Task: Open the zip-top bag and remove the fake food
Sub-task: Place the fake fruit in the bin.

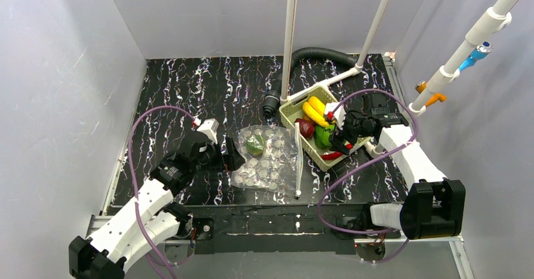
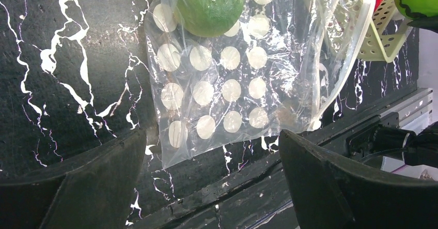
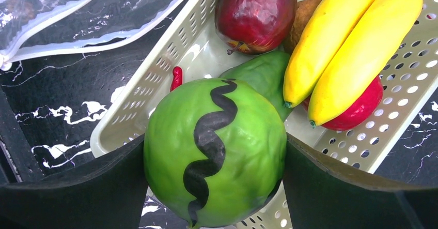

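The bag point(image 1: 267, 159) lies flat near the middle of the table point(image 1: 189, 90), a little toward the near edge, with one green piece point(image 1: 255, 143) inside near its far-left corner (the zip strip runs down the bag's right side). Just left of it, the left gripper point(image 1: 232, 155) is spread wide, facing the bag. Toward the table's right edge sits the basket point(image 1: 291, 108), holding bananas point(image 1: 315, 110), a dark red fruit point(image 1: 305, 128) and a chili point(image 3: 177, 78). Over its rim, the right gripper point(image 1: 337, 137) is open around a striped green melon point(image 3: 214, 151).
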